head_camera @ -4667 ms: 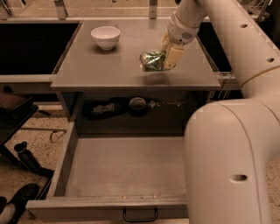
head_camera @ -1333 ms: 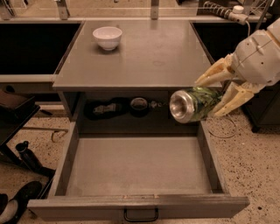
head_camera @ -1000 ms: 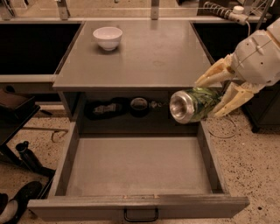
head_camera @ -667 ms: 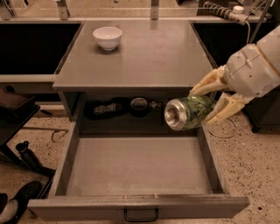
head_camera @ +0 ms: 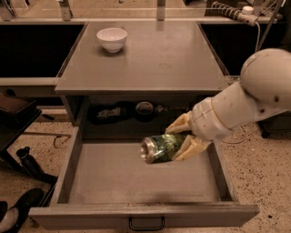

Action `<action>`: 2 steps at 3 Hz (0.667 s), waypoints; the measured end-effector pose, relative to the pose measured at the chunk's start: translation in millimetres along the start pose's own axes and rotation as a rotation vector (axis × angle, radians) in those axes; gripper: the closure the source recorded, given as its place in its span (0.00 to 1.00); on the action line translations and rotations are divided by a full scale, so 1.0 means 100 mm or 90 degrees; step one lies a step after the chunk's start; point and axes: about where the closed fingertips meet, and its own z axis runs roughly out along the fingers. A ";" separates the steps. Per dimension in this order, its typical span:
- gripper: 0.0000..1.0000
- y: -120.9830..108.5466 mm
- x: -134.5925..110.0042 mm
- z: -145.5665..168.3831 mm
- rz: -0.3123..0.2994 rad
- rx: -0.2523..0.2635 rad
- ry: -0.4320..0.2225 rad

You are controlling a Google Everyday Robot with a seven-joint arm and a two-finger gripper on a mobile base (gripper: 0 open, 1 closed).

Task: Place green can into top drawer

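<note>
The green can (head_camera: 160, 147) lies on its side in my gripper (head_camera: 182, 138), silver end facing the camera. The gripper's cream fingers (head_camera: 187, 149) are shut on the can's rear half, one above and one below it. The arm comes in from the right. The can hangs over the right half of the open top drawer (head_camera: 113, 178), well above its flat grey floor. The drawer is pulled fully out, its dark handle (head_camera: 146, 224) at the front edge.
A white bowl (head_camera: 112, 39) stands at the back left of the grey cabinet top (head_camera: 154, 59). A dark recess (head_camera: 132, 111) behind the drawer holds small dark items. Dark shoes (head_camera: 18, 207) lie on the speckled floor at the left. A power strip (head_camera: 236, 12) is at the back right.
The gripper carried the can from the cabinet top out to the right, then down and left. The can now sits lower, inside the drawer's outline.
</note>
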 end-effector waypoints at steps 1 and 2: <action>1.00 -0.06 0.02 0.63 0.026 -0.017 -0.002; 1.00 -0.06 0.02 0.63 0.026 -0.017 -0.002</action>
